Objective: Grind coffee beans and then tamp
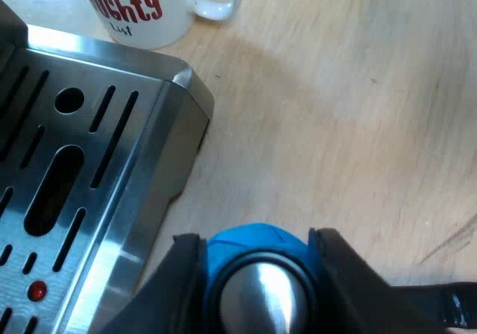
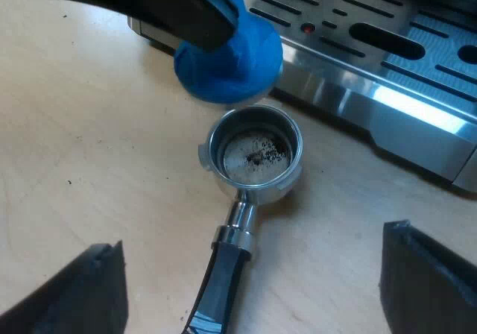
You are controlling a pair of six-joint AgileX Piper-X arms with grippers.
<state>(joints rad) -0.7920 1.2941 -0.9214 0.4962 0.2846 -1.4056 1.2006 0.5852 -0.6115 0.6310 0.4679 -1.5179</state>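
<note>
Left gripper (image 1: 257, 278): the two black fingers (image 1: 186, 263) are closed from both sides on the blue tamper (image 1: 253, 243). Its bright metal cap is seen between them, and no gap is visible at either pad. The grip is judged to be taken at the body so that the flat pressing face can be set down squarely. In the right wrist view the tamper (image 2: 227, 62) is carried just beside the far rim of the holder (image 2: 255, 151), between it and the espresso machine (image 2: 358, 51). Whether it touches the rim cannot be told. Right gripper (image 2: 253, 282): the fingers (image 2: 82, 289) are spread wide, nothing is held or touched, and the holder's dark handle (image 2: 223, 274) lies between them. This placement is judged a readiness to steady the handle during pressing. The holder lies loose on the wooden table (image 2: 89, 162), basket up and handle toward the right gripper. Only a few dark grounds are scattered on the pale bottom of the basket, so the dose is judged scant for tamping. Slotted drip tray (image 1: 82, 170): steel, near the left gripper, with a small red dot. White mug (image 1: 149, 6): red lettering, standing on the table beside the tray's corner.
</note>
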